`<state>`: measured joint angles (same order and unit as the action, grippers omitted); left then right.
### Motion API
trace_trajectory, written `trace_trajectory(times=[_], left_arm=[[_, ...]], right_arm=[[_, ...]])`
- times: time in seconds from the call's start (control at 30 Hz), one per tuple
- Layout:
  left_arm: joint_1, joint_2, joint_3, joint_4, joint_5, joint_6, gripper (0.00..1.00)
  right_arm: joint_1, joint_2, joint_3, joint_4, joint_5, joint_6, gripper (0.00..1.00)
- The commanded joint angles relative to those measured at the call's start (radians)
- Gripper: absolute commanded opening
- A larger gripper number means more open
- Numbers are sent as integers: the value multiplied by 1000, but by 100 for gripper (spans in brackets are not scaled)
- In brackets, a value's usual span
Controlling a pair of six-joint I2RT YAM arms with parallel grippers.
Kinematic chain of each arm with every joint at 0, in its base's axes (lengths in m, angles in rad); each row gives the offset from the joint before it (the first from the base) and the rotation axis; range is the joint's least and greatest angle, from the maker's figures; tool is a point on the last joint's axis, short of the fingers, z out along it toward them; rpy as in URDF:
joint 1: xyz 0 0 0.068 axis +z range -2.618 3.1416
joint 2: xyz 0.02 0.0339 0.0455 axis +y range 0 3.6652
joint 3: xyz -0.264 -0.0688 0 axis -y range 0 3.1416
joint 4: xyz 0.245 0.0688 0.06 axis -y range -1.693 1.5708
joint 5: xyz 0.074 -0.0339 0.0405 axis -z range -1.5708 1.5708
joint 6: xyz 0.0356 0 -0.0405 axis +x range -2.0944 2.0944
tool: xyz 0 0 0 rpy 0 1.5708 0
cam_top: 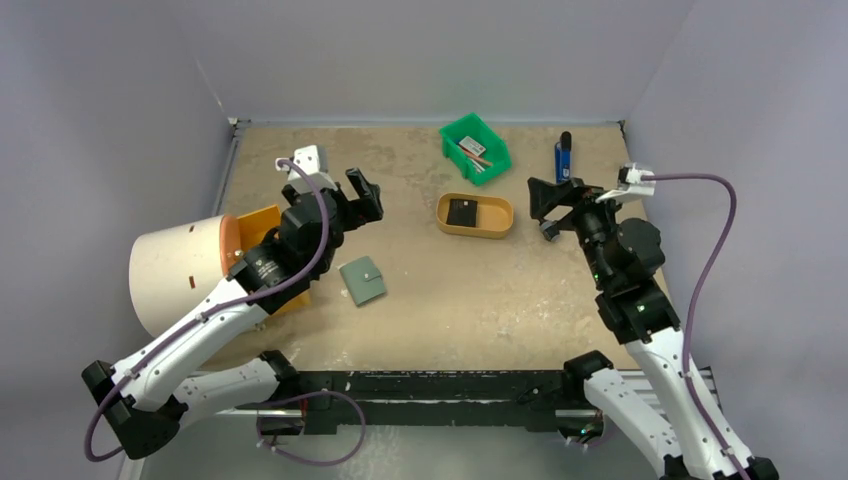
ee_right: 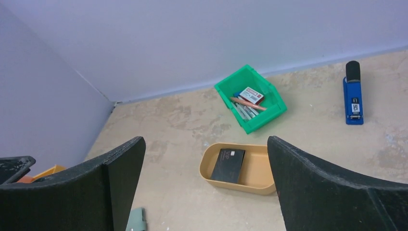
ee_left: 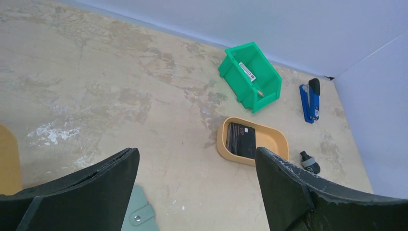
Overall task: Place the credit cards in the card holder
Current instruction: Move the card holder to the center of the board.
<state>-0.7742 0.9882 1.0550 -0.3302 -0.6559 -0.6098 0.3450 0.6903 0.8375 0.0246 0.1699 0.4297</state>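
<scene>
Fingers spread wide on left gripper [cam_top: 368,197] and right gripper [cam_top: 543,210] — both hold nothing | credit cards [cam_top: 461,211] stacked in tan tray [cam_top: 500,216] | card holder [cam_top: 362,281] flat on table, near left arm — apart from tray

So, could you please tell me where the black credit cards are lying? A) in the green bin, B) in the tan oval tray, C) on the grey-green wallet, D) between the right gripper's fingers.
B: the credit cards lie flat inside the tan oval tray, apart from the card holder.
</scene>
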Motion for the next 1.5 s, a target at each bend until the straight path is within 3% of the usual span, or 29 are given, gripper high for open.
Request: trace_trajectory(times=[0.0, 0.23, 0.47, 0.63, 0.77, 0.87, 1.07, 1.2, 1.47], left_arm=[[4, -47, 7, 25, -51, -18, 91], [3, -20, 3, -45, -88, -48, 95], [4, 74, 40, -146, -36, -69, 91], [-7, 206, 31, -195, 32, -218, 85], [-104, 296, 20, -203, -55, -321, 84], [-116, 325, -37, -168, -63, -425, 85], [-36, 410, -75, -222, -66, -555, 81], [48, 480, -97, -212, 28, -566, 79], [89, 538, -152, -152, 78, -591, 79]], right_arm=[[2, -7, 35, 52, 41, -4, 99], [2, 35, 80, 16, 49, -45, 99], [2, 62, 112, -23, -13, -97, 99], [2, 79, 93, -57, -40, -81, 99], [2, 90, 63, -49, -72, -52, 99], [2, 101, 41, -54, -87, -29, 99], [2, 92, -8, -52, -126, 20, 99], [2, 85, -28, -56, -136, 32, 99], [2, 83, -50, -60, -165, 48, 99]])
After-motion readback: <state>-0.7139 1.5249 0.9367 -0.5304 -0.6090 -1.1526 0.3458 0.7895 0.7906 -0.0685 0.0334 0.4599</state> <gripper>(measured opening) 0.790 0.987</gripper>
